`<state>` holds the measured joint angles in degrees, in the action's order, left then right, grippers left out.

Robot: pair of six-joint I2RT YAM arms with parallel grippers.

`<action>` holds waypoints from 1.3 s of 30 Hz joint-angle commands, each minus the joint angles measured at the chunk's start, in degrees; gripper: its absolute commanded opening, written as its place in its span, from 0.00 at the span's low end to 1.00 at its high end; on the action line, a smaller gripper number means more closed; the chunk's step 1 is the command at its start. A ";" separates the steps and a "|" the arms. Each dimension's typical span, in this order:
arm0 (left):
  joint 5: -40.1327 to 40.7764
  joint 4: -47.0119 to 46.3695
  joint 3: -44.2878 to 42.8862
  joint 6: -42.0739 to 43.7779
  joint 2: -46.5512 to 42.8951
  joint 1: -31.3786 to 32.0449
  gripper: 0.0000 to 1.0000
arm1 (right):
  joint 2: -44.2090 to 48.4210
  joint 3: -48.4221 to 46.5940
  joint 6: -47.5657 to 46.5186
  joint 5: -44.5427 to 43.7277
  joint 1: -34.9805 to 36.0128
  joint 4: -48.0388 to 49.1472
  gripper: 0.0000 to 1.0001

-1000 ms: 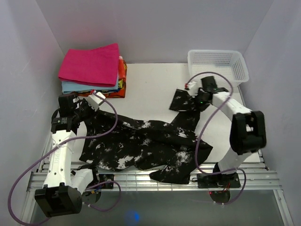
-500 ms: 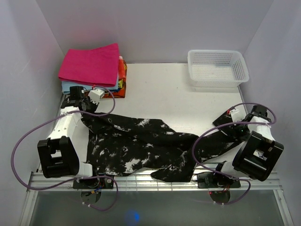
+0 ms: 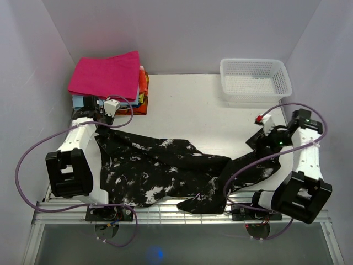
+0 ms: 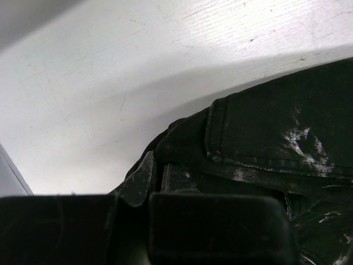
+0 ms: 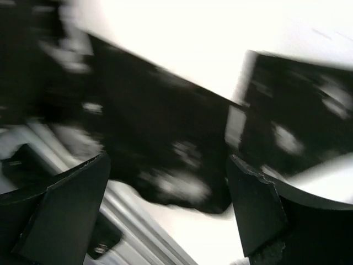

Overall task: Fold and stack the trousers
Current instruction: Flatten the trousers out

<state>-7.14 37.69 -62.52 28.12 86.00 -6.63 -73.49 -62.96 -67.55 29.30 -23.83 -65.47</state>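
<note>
The trousers (image 3: 165, 165) are black with white blotches and lie spread across the table, waist at the left and one leg stretched to the right. My left gripper (image 3: 101, 122) is at the trousers' back left corner, shut on a fold of the waistband (image 4: 144, 179). In the left wrist view, dark denim (image 4: 276, 132) fills the lower right. My right gripper (image 3: 261, 138) hovers open over the end of the right leg (image 3: 259, 165). In the right wrist view, its fingers (image 5: 71, 212) stand wide apart with blurred trousers (image 5: 165, 127) below and nothing between them.
A stack of folded clothes with a pink piece (image 3: 105, 74) on top sits at the back left, just behind my left gripper. A white mesh basket (image 3: 255, 79) stands at the back right. The white table (image 3: 187, 105) ends in a metal rail (image 3: 165, 212) at the near edge.
My right gripper carried the trouser leg from the back middle to the right side, then opened and let it go. My left gripper kept hold of the waist and lowered it.
</note>
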 commanded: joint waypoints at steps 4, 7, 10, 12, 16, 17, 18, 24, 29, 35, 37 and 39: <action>0.19 -0.95 -3.04 -1.49 1.28 -0.48 0.00 | 3.28 6.80 5.73 9.81 17.59 -5.92 0.89; 0.02 -0.87 -3.57 -2.10 2.51 -0.49 0.00 | -1.46 3.99 7.25 18.84 20.13 -8.43 0.93; 0.19 -0.87 -3.92 -2.45 3.39 -0.48 0.00 | -7.35 3.37 10.94 16.78 28.12 -9.50 0.98; 0.19 -0.95 -4.10 -2.37 3.48 -0.49 0.00 | -10.60 4.77 12.52 15.27 32.16 -9.50 0.98; 0.28 -1.04 -4.01 -1.75 3.65 -0.49 0.00 | -13.60 6.35 14.20 13.59 35.87 -9.50 0.92; 0.63 -1.04 -3.92 -1.58 3.65 -0.49 0.00 | -13.69 6.18 14.29 13.50 36.14 -9.50 0.85; 0.81 -1.22 -3.92 -1.31 3.74 -0.49 0.00 | -13.61 5.75 14.46 13.33 36.14 -9.50 0.64; 0.20 -1.22 -3.75 0.27 3.13 -0.49 0.00 | -8.52 -9.79 15.78 -0.27 35.96 -9.41 0.08; -1.21 -1.30 -2.96 1.50 2.95 -0.66 0.00 | -8.58 -24.21 13.94 -14.34 36.14 -9.59 0.08; -6.74 -1.40 -4.62 1.15 5.05 -0.57 0.00 | -22.44 -32.49 11.57 -24.46 37.19 -3.82 0.16; -9.90 -0.61 -5.33 0.71 5.85 -0.66 0.00 | -26.42 -30.65 11.39 -27.61 37.81 0.32 0.34; -13.86 0.45 -6.64 0.10 6.38 -0.66 0.02 | -32.31 -30.29 12.78 -31.56 38.16 6.83 0.62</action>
<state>-14.00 37.54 -65.98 28.69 92.31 -6.87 -98.76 -95.02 -54.59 7.29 13.76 -67.02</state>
